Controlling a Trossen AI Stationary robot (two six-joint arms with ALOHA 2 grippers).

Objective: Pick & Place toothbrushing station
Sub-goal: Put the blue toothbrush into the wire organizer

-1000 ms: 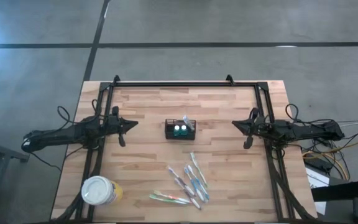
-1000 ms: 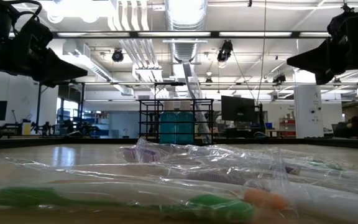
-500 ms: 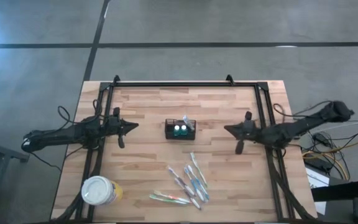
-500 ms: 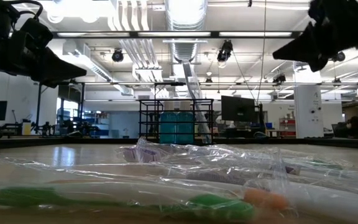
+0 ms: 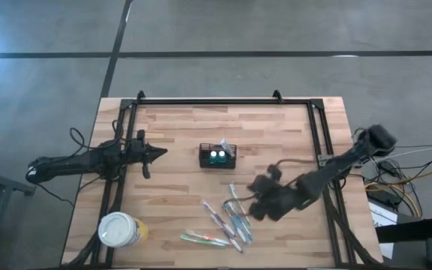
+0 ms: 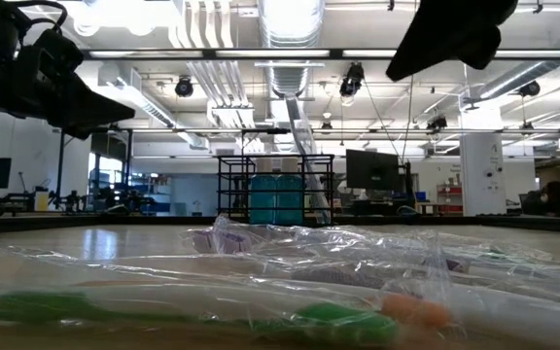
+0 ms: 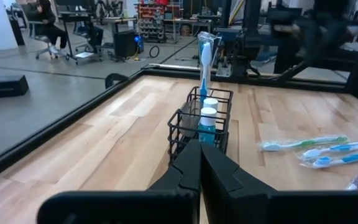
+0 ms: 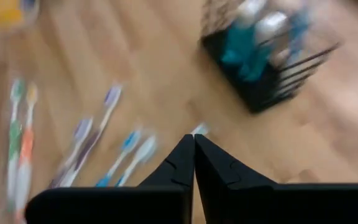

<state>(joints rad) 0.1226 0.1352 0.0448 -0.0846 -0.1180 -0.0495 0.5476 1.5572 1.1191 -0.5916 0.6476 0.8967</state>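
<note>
The toothbrushing station [image 5: 217, 156], a small black wire-mesh caddy, stands on its base at the table's middle. It holds two teal bottles with white caps and an upright toothbrush [image 7: 204, 56]. My left gripper [image 5: 163, 152] is shut and empty, level, left of the caddy and pointing at it [image 7: 201, 121]. My right gripper [image 5: 250, 202] is shut and empty. It hangs blurred above the table, right of several loose toothbrushes [image 5: 227, 217] and nearer than the caddy [image 8: 266, 56], slanting down.
Several wrapped toothbrushes [image 8: 98, 146] lie flat near the table's front edge, around the centre. A round yellow cup with a white lid [image 5: 118, 230] stands at the near left corner. A black frame [image 5: 223, 100] runs along the table's far edge and sides.
My right gripper has swung fast from the table's right edge toward the middle and the near edge, to beside the loose toothbrushes, sinking slightly and tipping from level to slanting down. It has stayed shut.
</note>
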